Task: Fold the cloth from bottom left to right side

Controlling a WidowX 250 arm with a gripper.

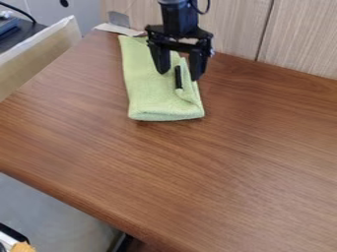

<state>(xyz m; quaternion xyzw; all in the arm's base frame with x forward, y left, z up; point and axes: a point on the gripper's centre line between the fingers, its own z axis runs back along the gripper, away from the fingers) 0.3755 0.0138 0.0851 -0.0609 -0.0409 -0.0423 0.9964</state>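
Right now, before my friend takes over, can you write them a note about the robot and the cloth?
Gripper: the black two-finger gripper is open above the right part of the light green, soft-looking cloth. Whether it touches the cloth, I can't tell.
Things: the cloth lies near the back of the brown wood-grain table. A short black strip shows between the fingers.
Done: the cloth is in a long, narrow shape, with a folded layer along its right side.
Left: probably check whether the bottom-left-to-right fold is complete, then lift away.
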